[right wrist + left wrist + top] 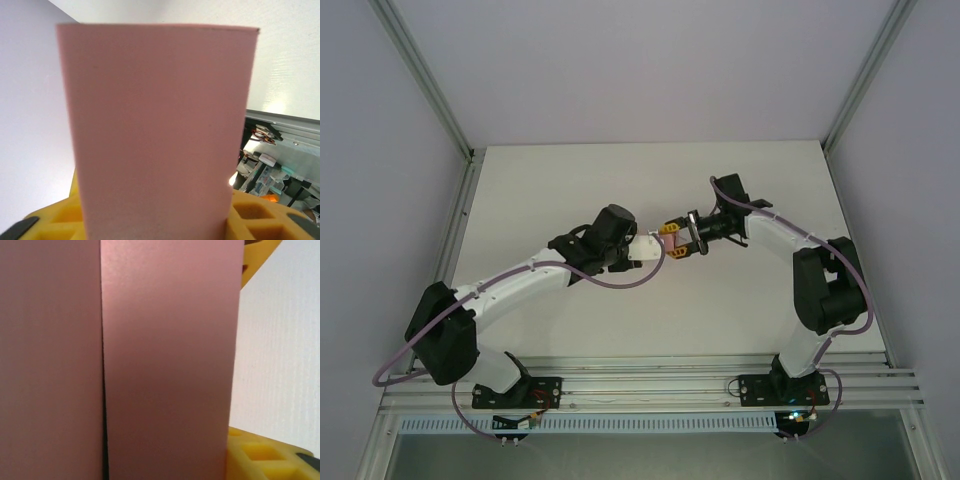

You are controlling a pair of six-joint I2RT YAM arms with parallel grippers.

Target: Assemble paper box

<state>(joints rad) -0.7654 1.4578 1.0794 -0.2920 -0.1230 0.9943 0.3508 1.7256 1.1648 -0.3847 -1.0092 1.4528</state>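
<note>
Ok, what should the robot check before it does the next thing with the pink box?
1. Paper box sits between the right gripper's fingers: ok.
2. Left gripper has hold of it: cannot tell.
3. Two pink panels meet flush: not ok, a dark gap shows.
4. Left arm's purple cable is apart from the box: ok.
5. All flaps folded: cannot tell.

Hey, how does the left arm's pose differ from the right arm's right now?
The left arm is sharply bent at its elbow, out to the left of its base, and the right arm is folded with its elbow sharply bent. The left tool points right, and the right tool points left. Both tools meet at the pink paper box.
</note>
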